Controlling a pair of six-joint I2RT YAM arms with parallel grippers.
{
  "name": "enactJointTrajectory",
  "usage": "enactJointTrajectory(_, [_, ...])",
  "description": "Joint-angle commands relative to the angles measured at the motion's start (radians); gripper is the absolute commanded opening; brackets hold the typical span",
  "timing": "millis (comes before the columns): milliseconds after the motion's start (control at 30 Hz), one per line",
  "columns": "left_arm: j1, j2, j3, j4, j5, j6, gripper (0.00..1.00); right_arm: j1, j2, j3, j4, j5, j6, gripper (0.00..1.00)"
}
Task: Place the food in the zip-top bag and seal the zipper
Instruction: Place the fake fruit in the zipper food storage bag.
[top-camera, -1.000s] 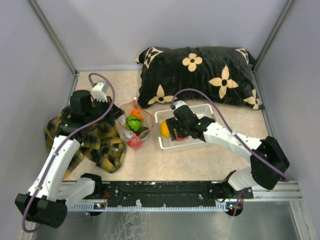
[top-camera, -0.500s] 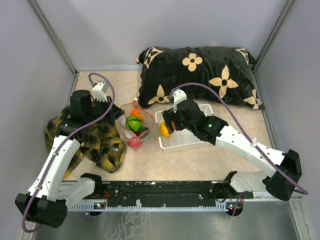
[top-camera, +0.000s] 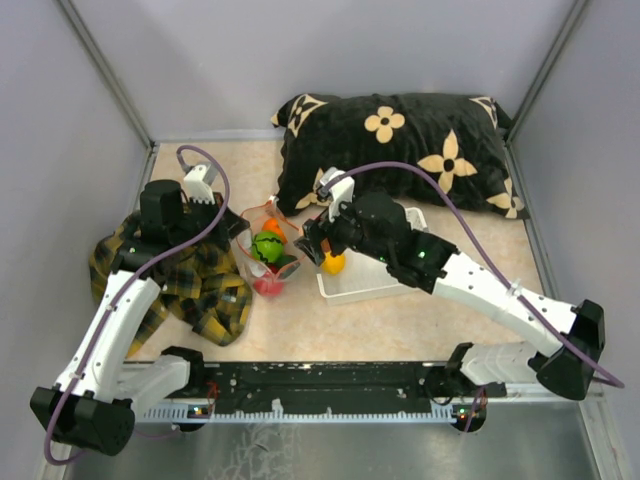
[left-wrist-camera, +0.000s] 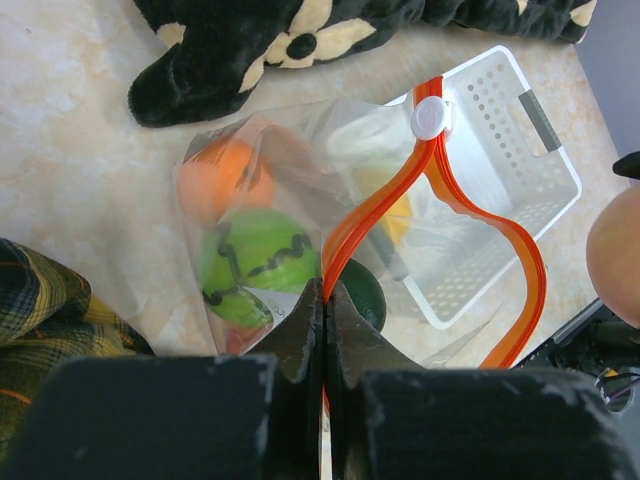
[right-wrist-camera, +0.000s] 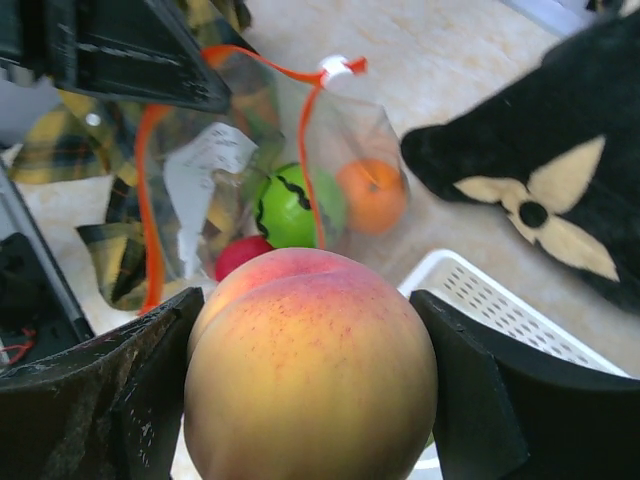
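The clear zip-top bag (top-camera: 268, 255) lies open between the plaid cloth and the basket. It holds the orange (left-wrist-camera: 220, 175), green striped (left-wrist-camera: 255, 265), dark green (left-wrist-camera: 362, 292) and red (right-wrist-camera: 240, 255) fruits. A yellow shape (left-wrist-camera: 392, 215) shows through the plastic. My left gripper (left-wrist-camera: 323, 292) is shut on the red-orange zipper strip (left-wrist-camera: 375, 205) and holds the mouth up. My right gripper (right-wrist-camera: 310, 370) is shut on the peach fruit (top-camera: 333, 263), just right of the bag's mouth, over the basket's left edge. The brown fruit is not in view.
The white lattice basket (top-camera: 385, 285) sits right of the bag. A black flowered pillow (top-camera: 400, 150) lies behind both. A yellow plaid cloth (top-camera: 200, 285) lies under my left arm. Grey walls close in the sides and back.
My right gripper has carried the peach fruit left, from over the basket to beside the bag's mouth. My left gripper and the bag have not moved.
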Motion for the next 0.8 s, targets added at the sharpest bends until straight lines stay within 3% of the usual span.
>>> enactJointTrajectory(0, [0.007, -0.003, -0.010, 0.037, 0.025, -0.006, 0.00, 0.008, 0.021, 0.071, 0.158, -0.141, -0.016, 0.58])
enactJointTrajectory(467, [0.010, 0.001, -0.012, 0.038, 0.029, -0.005, 0.00, 0.085, 0.205, 0.188, 0.257, -0.248, -0.036, 0.59])
enactJointTrajectory(767, [0.011, -0.012, -0.015, 0.041, 0.035, -0.005, 0.00, 0.086, 0.300, 0.194, 0.289, -0.158, -0.119, 0.61])
